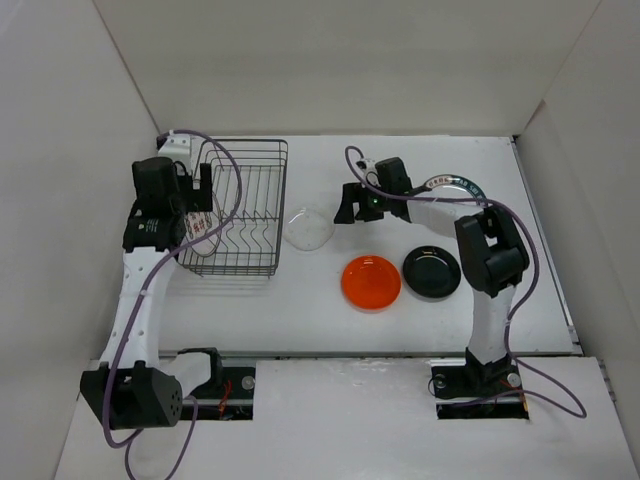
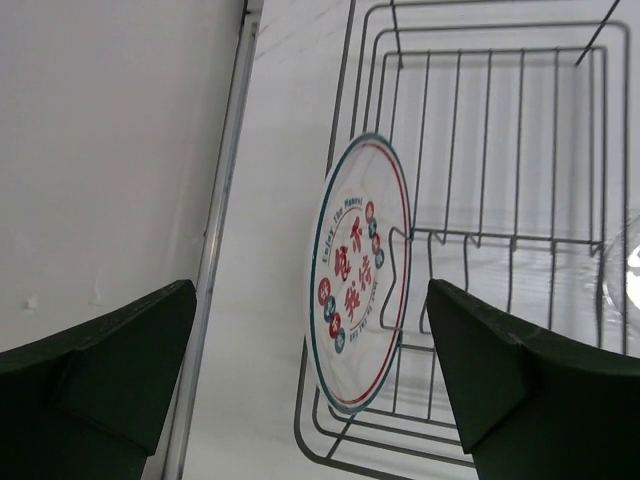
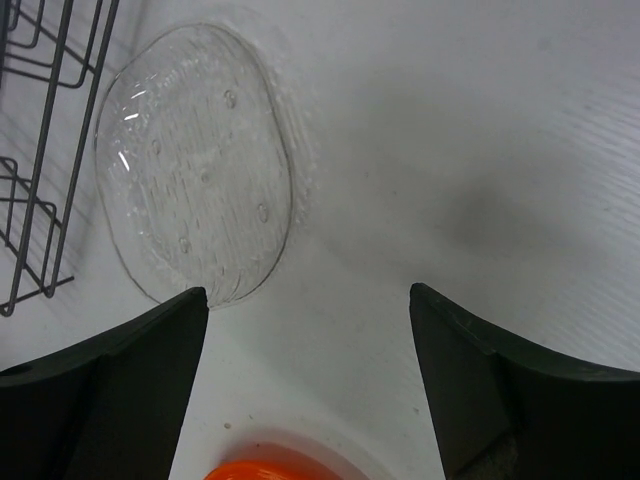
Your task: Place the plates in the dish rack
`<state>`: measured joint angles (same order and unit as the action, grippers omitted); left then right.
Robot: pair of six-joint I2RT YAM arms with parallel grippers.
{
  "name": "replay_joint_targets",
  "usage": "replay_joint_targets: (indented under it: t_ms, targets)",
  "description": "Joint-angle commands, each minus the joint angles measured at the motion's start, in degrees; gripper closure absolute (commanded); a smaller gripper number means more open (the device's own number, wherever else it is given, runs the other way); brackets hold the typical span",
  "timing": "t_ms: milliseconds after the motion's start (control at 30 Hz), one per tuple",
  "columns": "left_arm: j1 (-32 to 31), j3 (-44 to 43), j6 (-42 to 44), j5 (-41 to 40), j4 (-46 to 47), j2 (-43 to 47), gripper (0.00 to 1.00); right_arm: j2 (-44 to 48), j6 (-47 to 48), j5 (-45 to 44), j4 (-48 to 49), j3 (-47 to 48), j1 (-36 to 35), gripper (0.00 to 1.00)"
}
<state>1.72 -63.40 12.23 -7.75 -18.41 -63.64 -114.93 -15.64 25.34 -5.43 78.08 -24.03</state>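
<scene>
The black wire dish rack [image 1: 250, 205] stands at the back left. The white plate with red characters [image 1: 201, 228] stands on edge at the rack's near left end, seen close in the left wrist view [image 2: 360, 275]. My left gripper [image 1: 196, 192] is open and empty just above it, apart from it [image 2: 310, 385]. The clear plate [image 1: 308, 228] lies flat right of the rack. My right gripper [image 1: 349, 207] is open and empty over the table just right of the clear plate [image 3: 195, 165]. The orange plate [image 1: 371, 281] and black plate [image 1: 432, 272] lie flat nearby. The green-rimmed plate [image 1: 458, 187] is partly hidden by the right arm.
White walls enclose the table on the left, back and right. The rack's wires [image 2: 500, 230] fill the right of the left wrist view. The rack's corner [image 3: 40, 150] and the orange plate's edge [image 3: 265, 470] show in the right wrist view.
</scene>
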Motion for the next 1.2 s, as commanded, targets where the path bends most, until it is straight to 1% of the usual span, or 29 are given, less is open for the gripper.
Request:
replay_joint_targets:
  t_ms: [0,67,100,233,367,433,467,633,733,767,833,900,933,967,1033,1067,1100,1133,1167]
  targets:
    - [0.31,-6.29,-1.68,4.22,-3.28,2.46,0.00,-1.25,-0.01,3.74,4.73,4.26,-1.63,0.17]
    - [0.83,-7.44,-1.68,4.76,-4.08,2.46,0.00,-2.39,-0.62,3.75,4.73,4.97,-2.24,0.20]
    - [0.83,-7.44,-2.20,5.54,-4.09,2.46,0.00,-3.53,-1.32,3.75,4.73,5.58,-2.25,0.24]
    - [0.83,-8.67,-2.21,6.08,-5.23,3.08,0.00,-5.91,-2.82,3.75,4.73,6.12,-2.25,0.26]
    - [0.83,-8.67,-2.21,6.08,-5.76,3.08,0.00,-8.28,-5.10,3.75,4.73,7.26,-2.25,0.39]
    - [0.83,-8.67,-2.21,6.08,-5.76,3.08,0.00,-8.98,-5.80,3.75,4.73,7.26,-2.25,0.44]
    - [0.83,-9.28,-2.21,6.08,-5.76,3.08,0.00,-8.99,-6.33,3.75,4.73,7.26,-2.25,0.52]
    - [0.83,-10.34,-2.21,5.55,-6.28,3.08,0.00,-10.30,-7.38,3.22,3.59,8.39,-2.25,0.60]
    - [0.83,-10.34,-2.21,5.55,-6.28,3.08,0.00,-10.84,-7.39,3.22,3.06,9.54,-2.77,0.69]
    - [0.83,-10.34,-2.21,5.55,-6.28,3.08,0.00,-11.45,-7.91,2.61,2.45,9.54,-2.77,0.69]
    - [0.83,-10.34,-2.21,5.55,-6.28,3.08,0.00,-11.45,-7.92,2.00,1.75,10.16,-2.77,0.84]
    - [0.83,-10.34,-2.21,6.07,-6.28,3.08,0.00,-11.97,-9.05,0.24,1.13,10.68,-2.77,0.96]
    - [0.83,-10.34,-2.21,6.60,-6.28,2.47,0.00,-11.98,-9.06,-0.64,0.25,10.69,-2.77,1.00]
    - [0.83,-10.34,-2.73,6.61,-6.28,2.46,0.00,-11.98,-9.84,-3.17,0.25,10.69,-2.77,1.00]
    - [0.83,-11.21,-2.74,8.27,-6.28,1.06,0.00,-9.36,-11.16,-9.31,-3.87,10.69,-2.25,1.00]
    - [0.83,-12.44,-2.74,10.10,-6.28,-0.25,0.00,-7.95,-11.78,-12.65,-4.93,10.69,-2.25,1.00]
    - [0.83,-13.24,-2.74,11.43,-6.28,-1.13,0.00,-6.37,-12.39,-19.82,-6.07,10.69,-2.25,1.00]
    - [0.83,-14.03,-2.74,12.83,-6.80,-1.92,0.00,-2.96,-13.01,-22.42,-7.04,8.95,-2.25,1.00]
    - [0.83,-15.78,-2.74,15.98,-6.81,-3.67,0.00,-1.10,-13.01,-24.44,-7.66,8.32,-2.25,1.00]
